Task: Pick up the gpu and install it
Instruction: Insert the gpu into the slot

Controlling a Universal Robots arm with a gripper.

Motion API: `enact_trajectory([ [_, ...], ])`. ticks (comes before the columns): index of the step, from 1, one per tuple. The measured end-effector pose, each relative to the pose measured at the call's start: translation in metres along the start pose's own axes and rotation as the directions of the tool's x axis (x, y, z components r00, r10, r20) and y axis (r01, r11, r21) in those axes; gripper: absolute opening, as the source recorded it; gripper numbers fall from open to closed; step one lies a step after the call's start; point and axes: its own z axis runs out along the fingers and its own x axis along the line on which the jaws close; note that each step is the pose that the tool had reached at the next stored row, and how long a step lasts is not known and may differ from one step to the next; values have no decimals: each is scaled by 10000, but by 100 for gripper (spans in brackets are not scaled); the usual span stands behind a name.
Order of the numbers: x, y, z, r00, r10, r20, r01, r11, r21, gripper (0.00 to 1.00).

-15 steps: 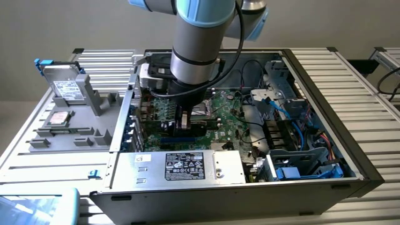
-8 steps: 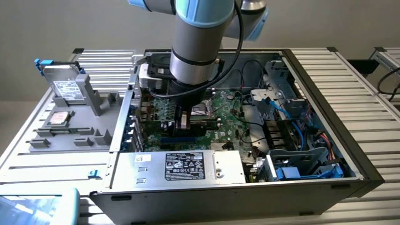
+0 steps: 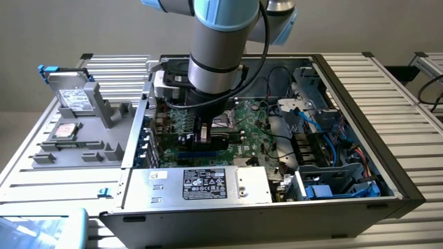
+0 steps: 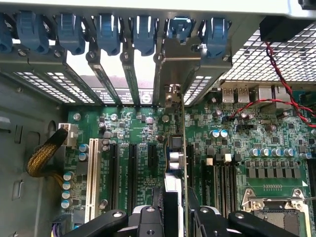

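Holds the gpu (image 4: 175, 160) upright on edge, clamped between the fingers of the gripper (image 4: 173, 222). Stands over the green motherboard (image 4: 143, 148) inside the open computer case (image 3: 360, 129), just beside the row of black expansion slots (image 4: 132, 173). Reaches with its silver end bracket (image 4: 180, 59) to the rear wall, just beneath a blue retention clip (image 4: 178, 27). Cannot tell whether fully seated. Flanked on the other side by the CPU socket (image 4: 269, 207). Well apart from the hard drive (image 3: 72, 98) on the grey fixture (image 3: 76, 140) at the exterior view's left.
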Motion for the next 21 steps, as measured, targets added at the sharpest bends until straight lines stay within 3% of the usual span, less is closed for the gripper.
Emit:
enact_trajectory([
  [21, 10, -1, 18, 10000, 9, -54, -9, 10000, -1, 29],
])
